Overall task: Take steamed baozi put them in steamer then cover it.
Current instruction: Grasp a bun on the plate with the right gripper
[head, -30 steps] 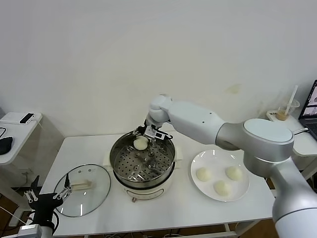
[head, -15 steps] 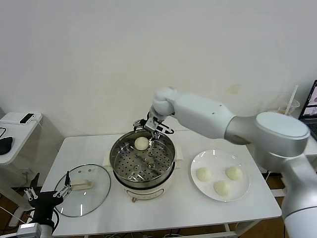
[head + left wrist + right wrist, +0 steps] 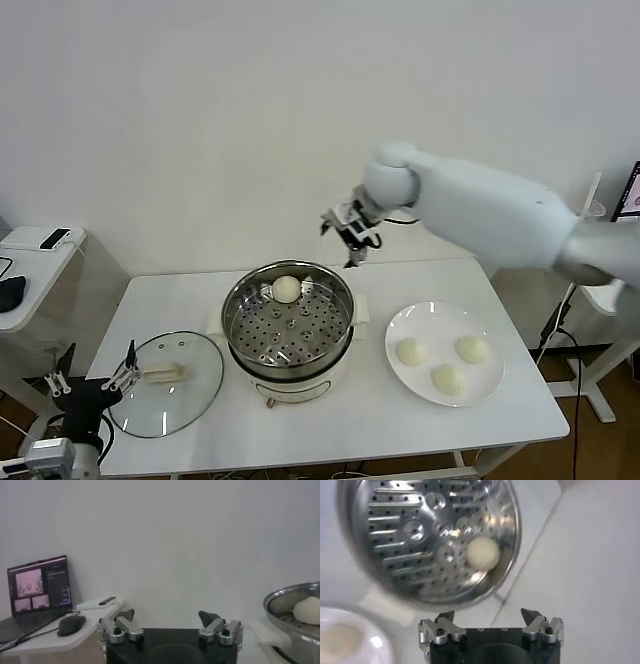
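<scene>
One steamed baozi [image 3: 286, 288] lies on the perforated tray at the back of the steamer [image 3: 288, 322], a shiny steel pot on a cream base; the right wrist view shows the same baozi [image 3: 482, 553] in the steamer [image 3: 427, 535]. Three more baozi [image 3: 411, 351] [image 3: 472, 348] [image 3: 449, 378] rest on a white plate [image 3: 445, 318]. My right gripper [image 3: 345, 229] hangs open and empty in the air above and behind the pot's right rim. The glass cover [image 3: 168, 382] lies flat on the table left of the pot. My left gripper [image 3: 92, 373] stands open by the table's front left corner.
The white table [image 3: 330, 420] carries everything. A side desk [image 3: 35, 255] with a phone and a mouse stands at the far left. A laptop and a cup with a straw [image 3: 580, 218] sit at the right edge.
My right gripper has let go of the baozi in the steamer and risen up and to the right, away from the pot. The left arm has barely shifted.
</scene>
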